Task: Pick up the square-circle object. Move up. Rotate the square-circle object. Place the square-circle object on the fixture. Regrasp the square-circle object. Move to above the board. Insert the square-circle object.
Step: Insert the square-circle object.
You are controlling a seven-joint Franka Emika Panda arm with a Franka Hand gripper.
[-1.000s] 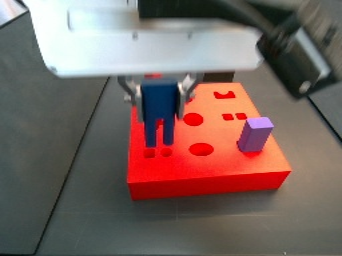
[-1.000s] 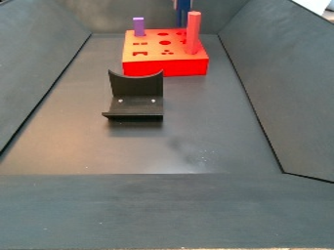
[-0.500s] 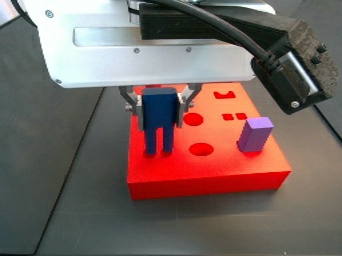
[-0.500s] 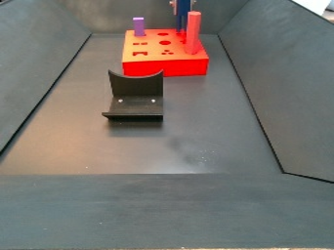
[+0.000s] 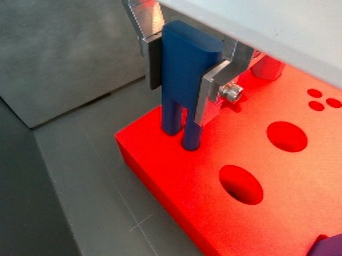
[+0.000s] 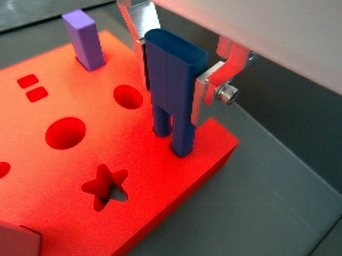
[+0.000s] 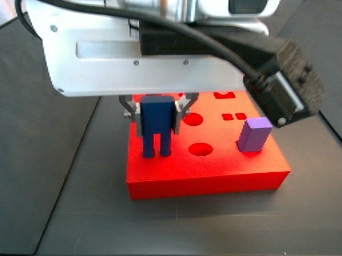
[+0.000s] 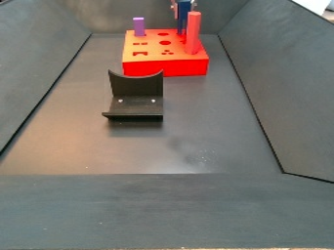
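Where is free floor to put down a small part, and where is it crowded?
Free: the dark floor in front of the fixture. Crowded: the red board, where the gripper holds the blue block upright beside the purple block.

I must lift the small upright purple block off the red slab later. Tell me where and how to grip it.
Grip the purple block on its upper half, coming straight down from above: it stands upright on the red board, its flat side faces free. The gripper is now over the board's other end, shut on the dark blue square-circle object.
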